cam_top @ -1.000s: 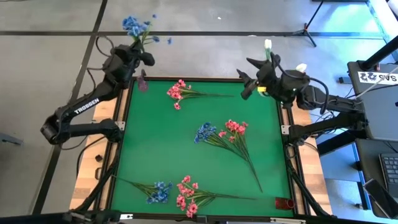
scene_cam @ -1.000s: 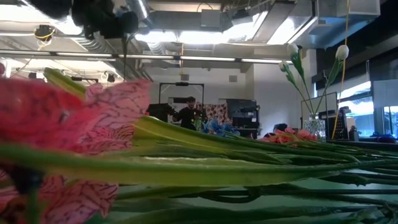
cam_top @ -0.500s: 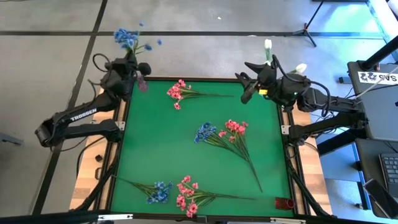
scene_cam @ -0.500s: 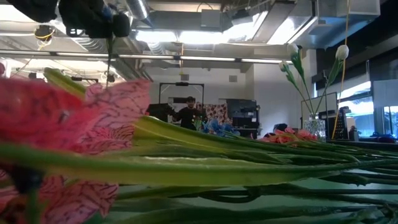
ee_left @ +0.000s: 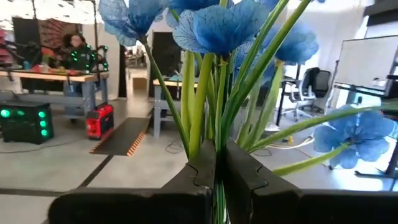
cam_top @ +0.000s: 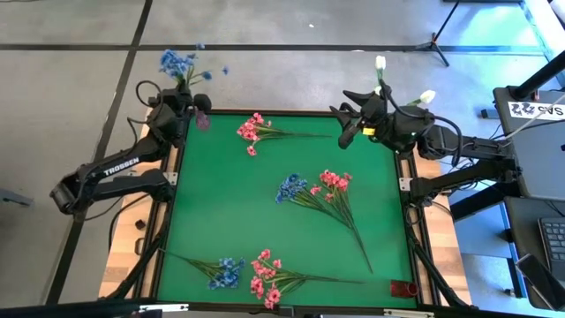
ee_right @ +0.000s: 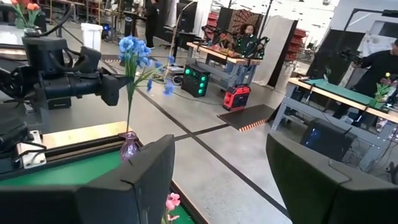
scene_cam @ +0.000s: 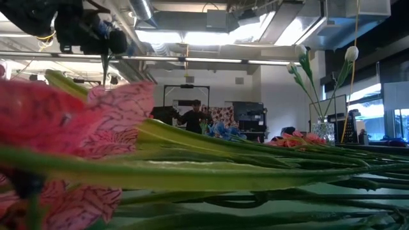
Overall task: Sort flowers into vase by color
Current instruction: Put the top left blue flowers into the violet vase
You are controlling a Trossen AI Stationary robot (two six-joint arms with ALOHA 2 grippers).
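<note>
A: Where do the cameras sit?

B: One hangs above, looking straight down on the whole table [cam_top: 265,221] and both arms. One sits at tabletop height, so near a pink flower [scene_cam: 70,128] that it fills the foreground, facing the room.

A: And the wrists?

B: Each looks forward past its tool. Both show the blue flowers [ee_left: 230,31], the left's close up.

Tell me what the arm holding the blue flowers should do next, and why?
Probably lower the stem. The left pincer is shut on the blue flowers, and in the right wrist view their stem end sits at the mouth of the small purple vase, so easing down should seat it.
</note>
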